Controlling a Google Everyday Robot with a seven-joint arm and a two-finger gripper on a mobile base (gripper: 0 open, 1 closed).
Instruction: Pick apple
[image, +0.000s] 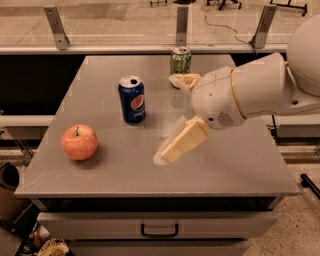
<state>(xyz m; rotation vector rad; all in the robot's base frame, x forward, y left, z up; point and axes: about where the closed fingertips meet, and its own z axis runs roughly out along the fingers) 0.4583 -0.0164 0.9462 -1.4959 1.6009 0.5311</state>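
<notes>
The apple (79, 142) is round and red-pink with a short stem. It sits on the grey table (100, 172) near the left front edge. My gripper (167, 118) is over the middle of the table, to the right of the apple and well apart from it. It is open and empty, its two cream fingers spread wide: one fingertip (162, 156) is toward the front, well above the table top, the other (175, 79) is near the back.
A blue Pepsi can (132, 99) stands upright behind and right of the apple, just left of the gripper. A green soda can (180, 60) stands at the table's back edge. A drawer with a handle (159, 231) is under the table top.
</notes>
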